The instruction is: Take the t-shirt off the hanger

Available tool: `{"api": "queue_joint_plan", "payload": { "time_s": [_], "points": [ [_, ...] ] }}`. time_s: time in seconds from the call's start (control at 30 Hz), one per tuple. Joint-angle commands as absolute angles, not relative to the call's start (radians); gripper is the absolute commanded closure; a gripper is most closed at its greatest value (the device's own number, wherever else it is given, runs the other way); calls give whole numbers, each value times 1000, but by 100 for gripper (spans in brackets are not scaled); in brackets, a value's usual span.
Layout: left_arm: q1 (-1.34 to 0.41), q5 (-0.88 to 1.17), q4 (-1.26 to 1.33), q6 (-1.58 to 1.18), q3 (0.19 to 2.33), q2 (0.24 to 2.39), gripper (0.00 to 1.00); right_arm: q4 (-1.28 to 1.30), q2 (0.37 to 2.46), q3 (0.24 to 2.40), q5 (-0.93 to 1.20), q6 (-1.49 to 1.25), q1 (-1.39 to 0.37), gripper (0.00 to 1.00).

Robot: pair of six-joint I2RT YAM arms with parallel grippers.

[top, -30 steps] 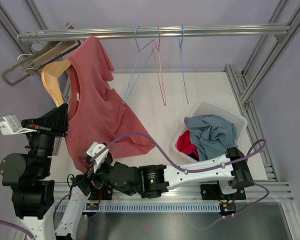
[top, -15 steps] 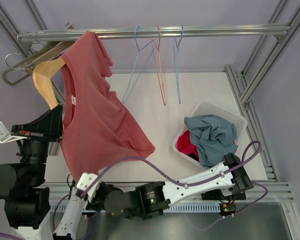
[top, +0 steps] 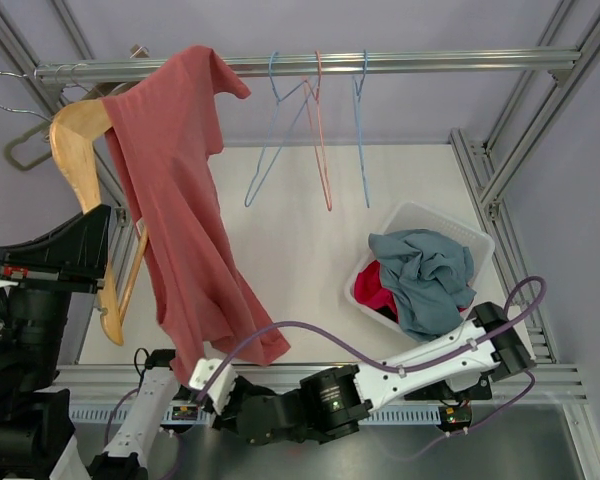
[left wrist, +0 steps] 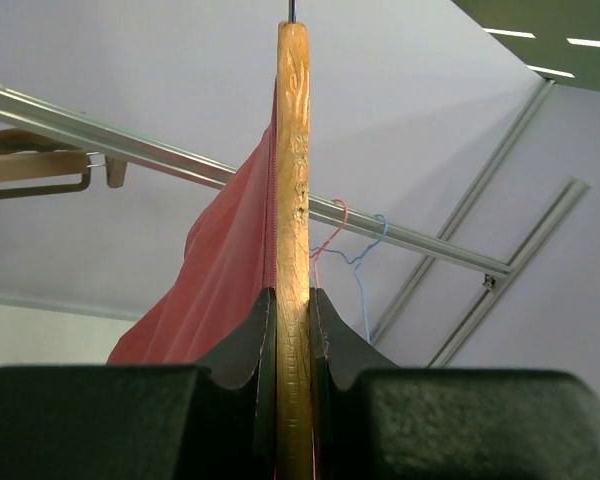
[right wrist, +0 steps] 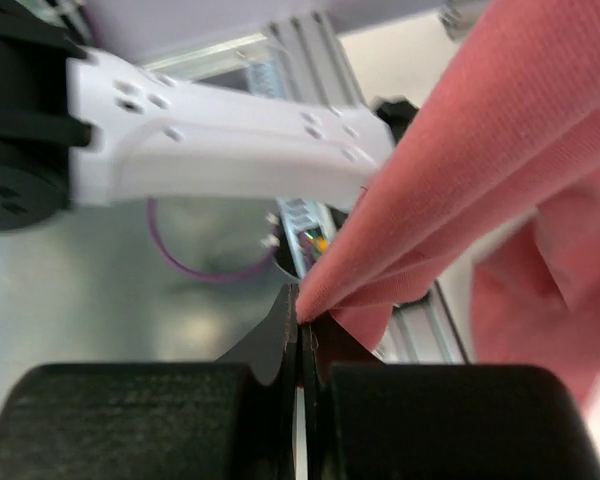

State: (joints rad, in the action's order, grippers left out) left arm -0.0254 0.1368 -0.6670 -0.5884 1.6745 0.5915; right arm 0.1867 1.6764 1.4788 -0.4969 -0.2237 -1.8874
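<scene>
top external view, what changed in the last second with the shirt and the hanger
The left hand, shut on the wooden hanger, carried it to the left. The right hand, pinching the t-shirt by its hem, drew back toward the arm bases, so the shirt stretched long and more wood came bare. The basket and the wire hangers on the rail stayed put.

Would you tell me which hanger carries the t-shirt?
The wooden hanger held by the left gripper; the blue and pink wire hangers hang bare on the rail.
</scene>
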Motion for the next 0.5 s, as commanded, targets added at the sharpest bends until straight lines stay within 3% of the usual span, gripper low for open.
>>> {"api": "queue_joint_plan", "payload": {
  "time_s": [0.0, 0.1, 0.3, 0.47],
  "points": [
    [-23, 155, -402, -615, 1756, 620, 100, 342, 1570, 1355, -492, -311, -1855, 100],
    [-26, 242, -419, -653, 1756, 578, 100, 337, 1450, 1290, -523, -261, -1787, 100],
    [-26, 322, -420, -727, 1582, 384, 100, 210, 1325, 1411, -679, 61, -1709, 100],
    [-40, 374, -420, -750, 1586, 354, 100, 31, 1263, 1491, -683, 208, -1557, 100]
  ]
}}
